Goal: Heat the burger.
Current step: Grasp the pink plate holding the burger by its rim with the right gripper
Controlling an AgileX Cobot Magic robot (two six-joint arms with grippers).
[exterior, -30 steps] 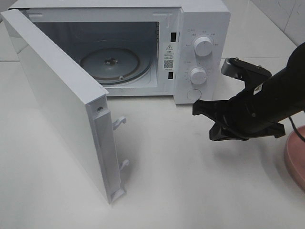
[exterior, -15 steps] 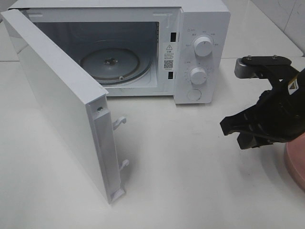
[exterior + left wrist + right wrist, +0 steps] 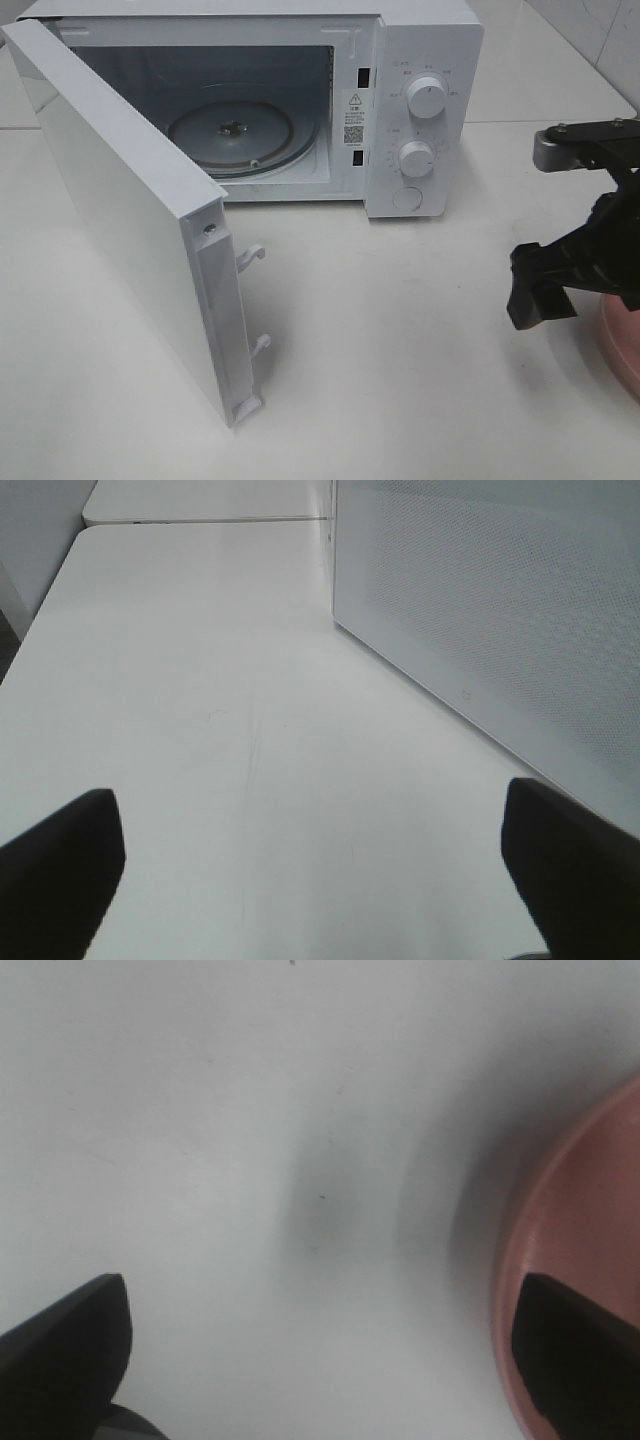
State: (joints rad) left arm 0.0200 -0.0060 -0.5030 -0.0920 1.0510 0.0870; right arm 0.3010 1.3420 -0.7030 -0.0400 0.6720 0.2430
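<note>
The right arm (image 3: pixel 575 255) has swung away from the front of the microwave (image 3: pixel 430 60) to the far right of the worktop (image 3: pixel 400 380), and its fingers have parted on the way. The right fingers (image 3: pixel 70 1345) now stand wide apart and empty, low over bare worktop, with the rim of the pink plate (image 3: pixel 575 1230) just beside one of them. The left fingers (image 3: pixel 65 860) are also wide apart and hold nothing, hovering over the worktop near the microwave's open door.

The burger shows in none of the views. It probably sits on the plate, most of which lies beyond the edge of the high view, but that cannot be confirmed from here.

The microwave door (image 3: pixel 120 200) hangs fully open and the glass turntable (image 3: pixel 230 135) is bare, so the oven looks ready. The step in hand seems to be the reach for the burger. To do it well, the right arm should carry on over the plate until the bun is centred between the fingers. It should then come down without striking the rim and close gently across the middle of the stack, so the layers neither slide nor squash. A level carry into the cavity, clear of the door edge, would follow.
</note>
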